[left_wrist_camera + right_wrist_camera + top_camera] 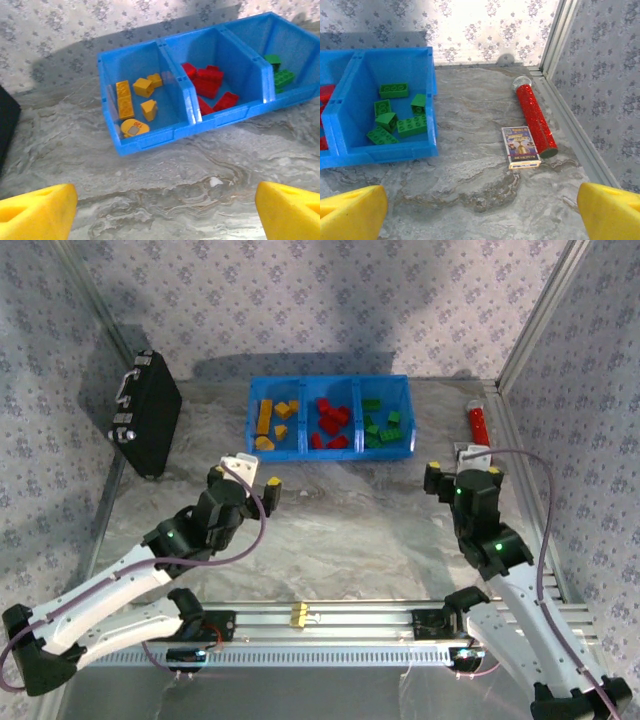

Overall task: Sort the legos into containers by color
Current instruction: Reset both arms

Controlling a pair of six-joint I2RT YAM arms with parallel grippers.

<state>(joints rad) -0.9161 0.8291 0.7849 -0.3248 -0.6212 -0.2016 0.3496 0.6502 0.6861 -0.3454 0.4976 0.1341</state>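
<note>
The blue tray [330, 450] stands at the back centre with three compartments. Its left one holds yellow/orange legos [272, 420], the middle one red legos [331, 423], the right one green legos [380, 426]. The left wrist view shows the orange bricks [125, 100], the red ones [207, 82] and some green ones [280, 75]. The right wrist view has the green bricks [395, 120]. My left gripper [250, 480] hovers open in front of the tray's left end, its yellow fingertips [35, 212] wide apart over bare table. My right gripper [462, 465] stands open to the tray's right, nothing between its fingers.
A black hard case [145, 415] leans at the back left. A red glittery tube [535, 120] and a small printed box [521, 147] lie by the right wall. An aluminium rail [320, 625] runs along the near edge, with patterned walls on three sides.
</note>
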